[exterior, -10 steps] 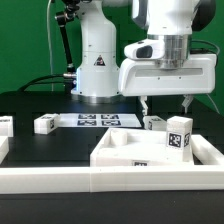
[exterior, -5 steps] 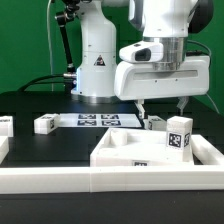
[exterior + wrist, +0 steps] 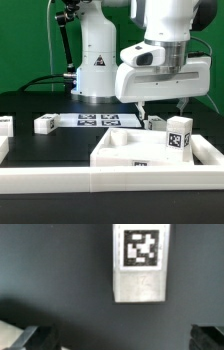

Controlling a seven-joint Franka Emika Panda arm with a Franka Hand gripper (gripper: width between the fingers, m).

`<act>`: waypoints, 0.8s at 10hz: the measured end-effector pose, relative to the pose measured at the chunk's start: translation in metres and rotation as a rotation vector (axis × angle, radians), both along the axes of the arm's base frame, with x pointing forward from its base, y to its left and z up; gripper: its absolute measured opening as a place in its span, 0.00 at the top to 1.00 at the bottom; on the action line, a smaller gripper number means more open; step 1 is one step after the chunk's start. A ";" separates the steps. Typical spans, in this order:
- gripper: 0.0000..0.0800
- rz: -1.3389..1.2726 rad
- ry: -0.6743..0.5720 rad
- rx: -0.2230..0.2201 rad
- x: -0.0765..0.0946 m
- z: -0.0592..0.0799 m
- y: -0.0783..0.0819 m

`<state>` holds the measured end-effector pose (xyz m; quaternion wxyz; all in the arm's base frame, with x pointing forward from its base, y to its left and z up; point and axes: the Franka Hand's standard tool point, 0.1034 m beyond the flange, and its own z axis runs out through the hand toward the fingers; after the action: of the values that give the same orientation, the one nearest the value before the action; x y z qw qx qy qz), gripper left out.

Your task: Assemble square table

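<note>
The white square tabletop (image 3: 140, 150) lies rim up at the front right of the black table, with a small tag on its near wall. A white leg (image 3: 180, 133) with a large tag stands at its far right edge. Another leg (image 3: 153, 122) lies just behind it. Two more legs lie at the exterior view's left: one (image 3: 45, 124) and one at the edge (image 3: 5, 126). My gripper (image 3: 163, 104) hangs open and empty above the legs behind the tabletop. In the wrist view a tagged white leg (image 3: 140, 263) lies on the black surface ahead of the open gripper (image 3: 122, 339).
The marker board (image 3: 100, 120) lies flat behind the middle of the table. The white robot base (image 3: 97, 65) stands behind it. A long white rail (image 3: 100, 180) edges the front. A white corner (image 3: 8, 331) shows beside one finger in the wrist view.
My gripper has shifted slightly toward the exterior view's left and a little downward, still open. The parts have not moved.
</note>
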<state>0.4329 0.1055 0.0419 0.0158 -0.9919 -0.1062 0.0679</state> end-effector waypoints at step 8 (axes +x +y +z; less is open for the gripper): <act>0.19 0.026 0.503 -0.070 -0.007 -0.006 0.001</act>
<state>0.4260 0.1068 0.0356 0.0064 -0.9422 -0.1095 0.3166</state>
